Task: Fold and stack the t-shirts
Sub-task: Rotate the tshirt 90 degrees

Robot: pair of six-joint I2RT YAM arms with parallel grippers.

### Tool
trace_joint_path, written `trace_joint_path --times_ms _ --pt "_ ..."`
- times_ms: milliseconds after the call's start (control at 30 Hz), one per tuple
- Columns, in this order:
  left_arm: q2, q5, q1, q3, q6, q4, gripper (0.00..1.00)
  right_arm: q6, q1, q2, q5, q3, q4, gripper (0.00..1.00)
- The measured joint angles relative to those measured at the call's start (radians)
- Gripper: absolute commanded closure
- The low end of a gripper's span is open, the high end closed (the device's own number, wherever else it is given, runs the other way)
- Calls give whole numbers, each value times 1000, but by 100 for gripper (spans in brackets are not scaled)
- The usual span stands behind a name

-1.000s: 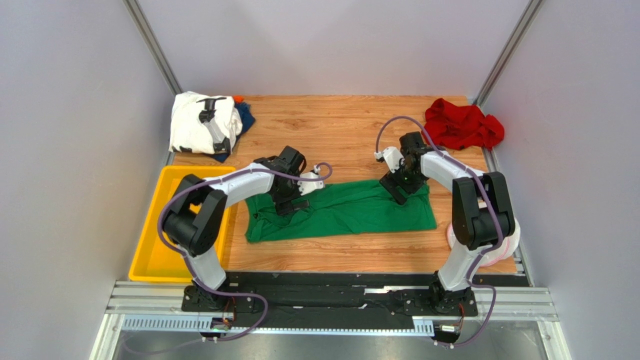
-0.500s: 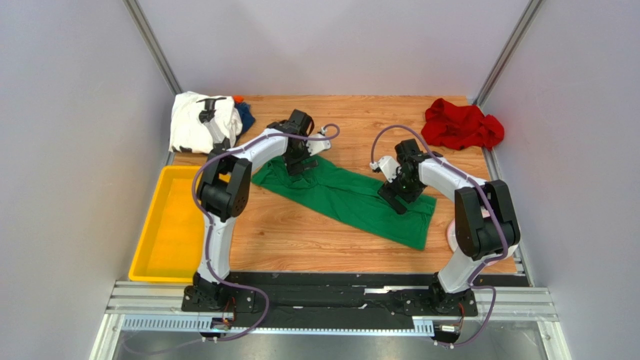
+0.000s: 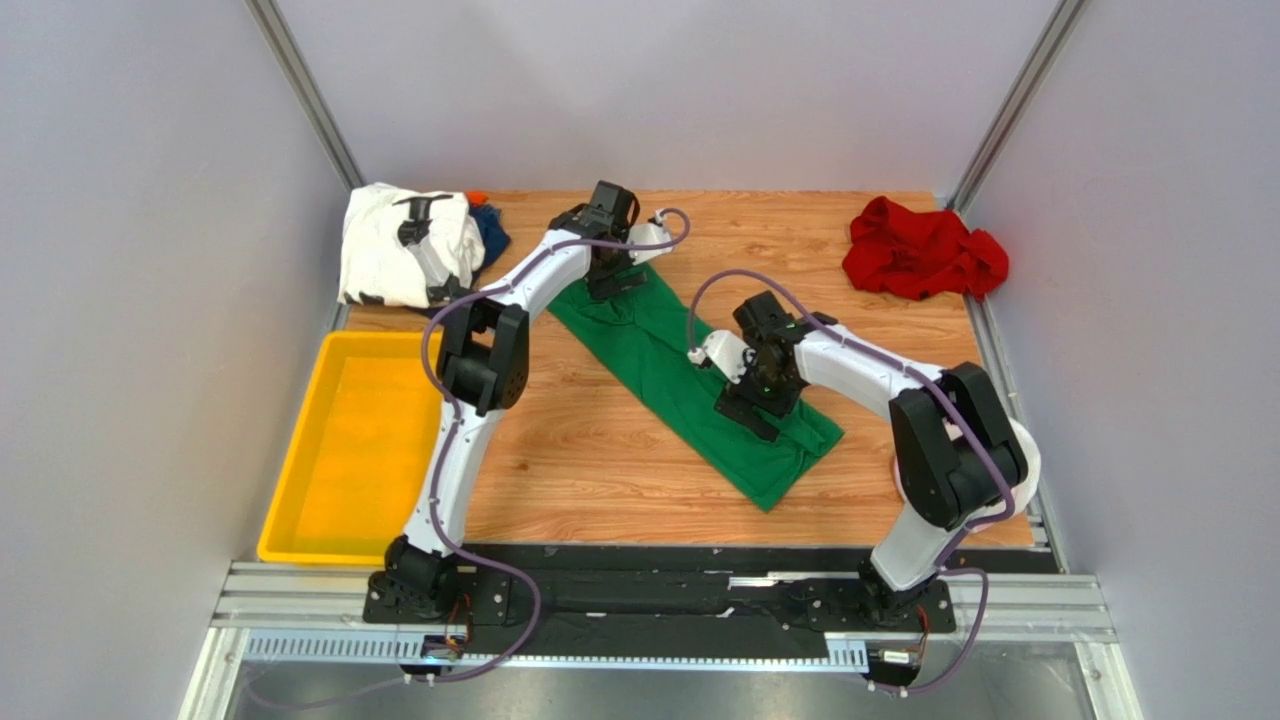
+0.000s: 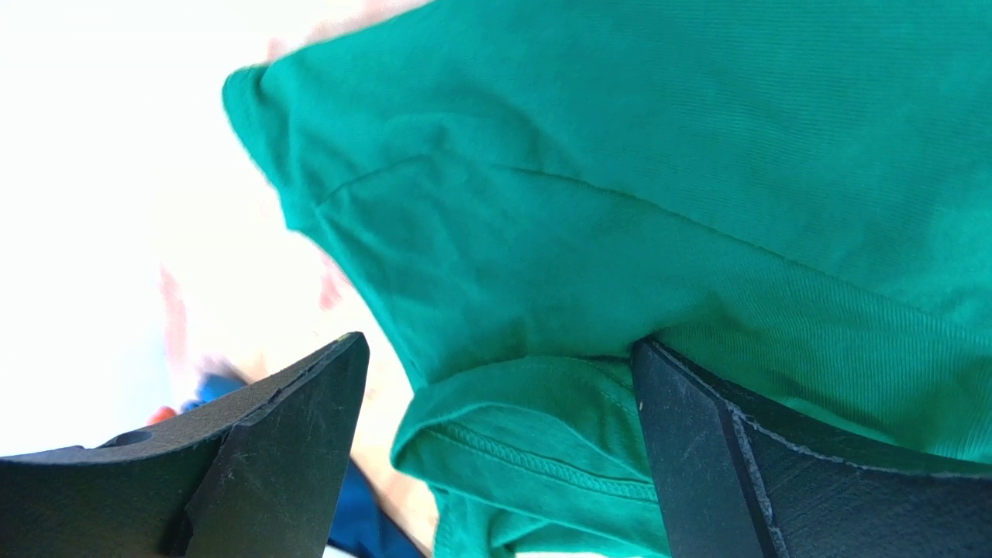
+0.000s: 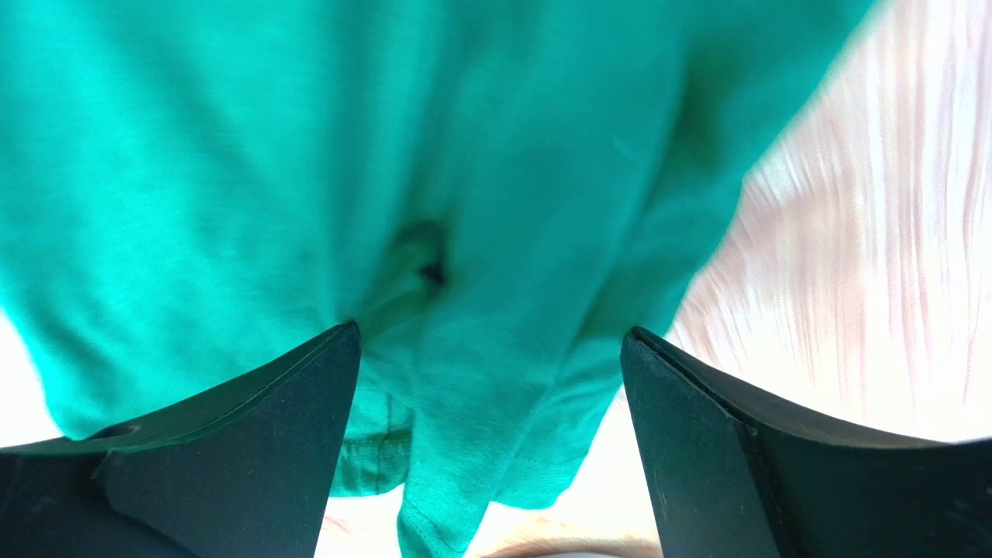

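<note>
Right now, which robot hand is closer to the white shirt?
Left. The left gripper is at the far end of the green shirt, a little right of the white shirt. The right gripper is farther away, on the green shirt's near half.

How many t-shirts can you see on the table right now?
4: green t-shirt spread diagonally mid-table; white t-shirt at the far left corner; dark blue t-shirt partly under it; red t-shirt crumpled at the far right corner. An orange scrap behind the white may be another.
</note>
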Motion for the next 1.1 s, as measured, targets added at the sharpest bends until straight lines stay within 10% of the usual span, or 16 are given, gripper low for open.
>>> trace_joint_path --times_ms 1100 --pt "51 5 -11 5 107 252 4 97 390 16 -25 122 -76 13"
